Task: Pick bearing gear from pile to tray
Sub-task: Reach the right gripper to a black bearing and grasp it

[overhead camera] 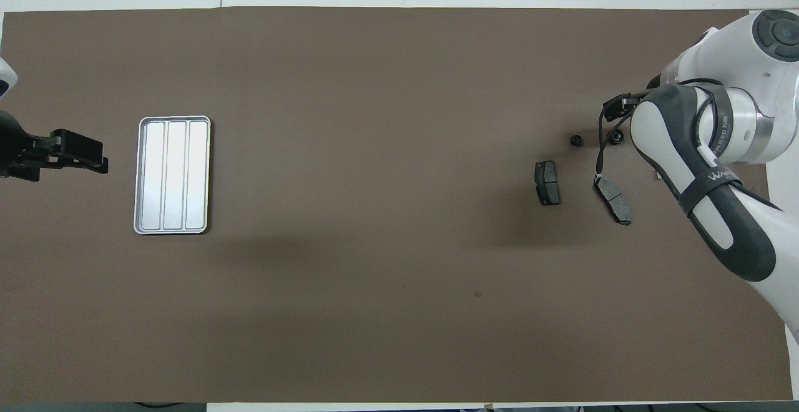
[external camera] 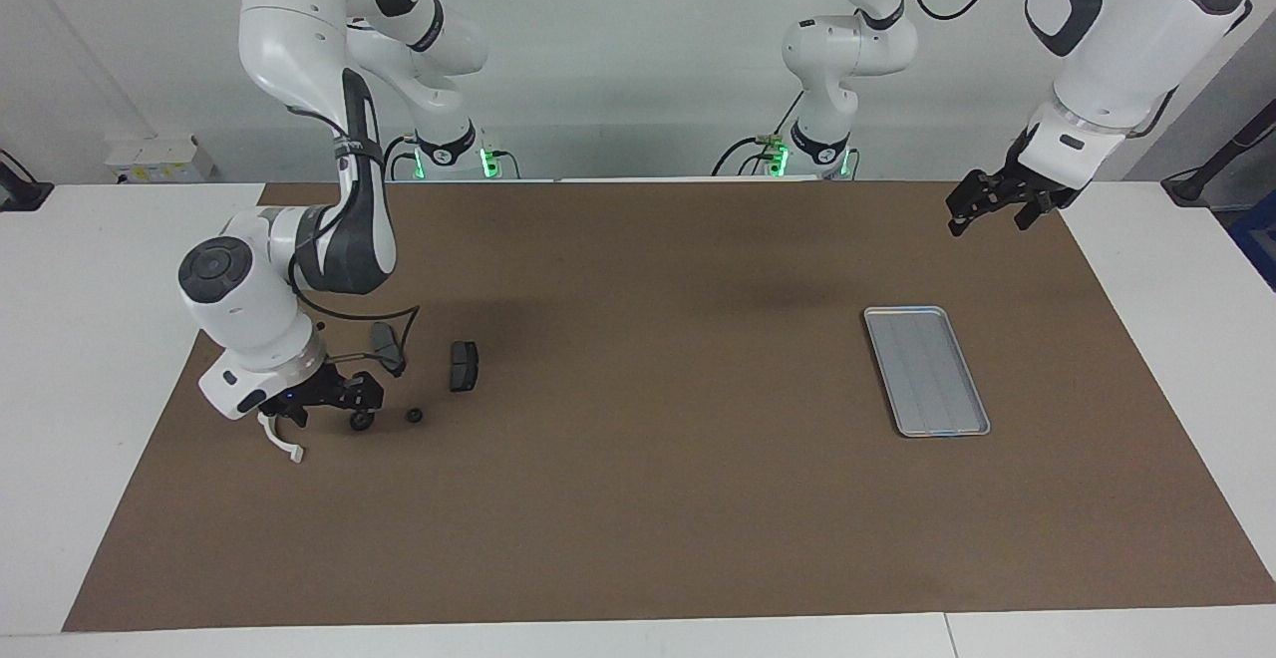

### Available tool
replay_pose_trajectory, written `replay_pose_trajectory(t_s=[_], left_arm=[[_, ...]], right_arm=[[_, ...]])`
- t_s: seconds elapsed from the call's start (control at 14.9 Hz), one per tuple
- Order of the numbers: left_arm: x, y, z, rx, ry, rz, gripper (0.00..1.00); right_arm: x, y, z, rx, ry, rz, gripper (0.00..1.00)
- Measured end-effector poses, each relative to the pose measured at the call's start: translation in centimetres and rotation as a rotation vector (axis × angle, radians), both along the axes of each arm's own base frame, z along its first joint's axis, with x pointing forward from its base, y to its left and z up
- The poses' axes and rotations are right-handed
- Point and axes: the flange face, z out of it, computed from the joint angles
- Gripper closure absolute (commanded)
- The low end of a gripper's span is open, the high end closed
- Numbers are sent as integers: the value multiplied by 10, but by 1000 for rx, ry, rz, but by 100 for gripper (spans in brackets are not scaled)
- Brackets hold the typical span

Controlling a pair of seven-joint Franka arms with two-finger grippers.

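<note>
The pile lies at the right arm's end of the brown mat: two dark grey brake pads (external camera: 464,366) (external camera: 387,342), two small black rings (external camera: 361,421) (external camera: 414,417) and a white half-ring bracket (external camera: 281,441). My right gripper (external camera: 351,402) is down low at the pile, right at the ring nearest the bracket. In the overhead view the rings (overhead camera: 577,140) (overhead camera: 616,137) and pads (overhead camera: 547,182) (overhead camera: 613,198) show beside the right gripper (overhead camera: 615,112); the arm hides the bracket. The silver tray (external camera: 927,371) (overhead camera: 173,175) lies bare toward the left arm's end. My left gripper (external camera: 997,207) (overhead camera: 75,153) waits open, raised beside the tray.
The brown mat (external camera: 638,498) covers most of the white table. The right arm's elbow and cable hang over the brake pad nearest it.
</note>
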Motion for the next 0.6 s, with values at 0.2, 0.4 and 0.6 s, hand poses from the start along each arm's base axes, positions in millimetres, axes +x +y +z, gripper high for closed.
replay_pose_trajectory(t_s=[0.2, 0.4, 0.6], left_arm=[[0, 0, 0, 0, 0, 0, 0], [0, -1, 0, 0, 0, -1, 0], [0, -1, 0, 0, 0, -2, 0]], right_arm=[[1, 0, -11, 0, 2, 1, 5], [-2, 2, -20, 0, 8, 11, 5], [-7, 2, -31, 1, 19, 24, 5]])
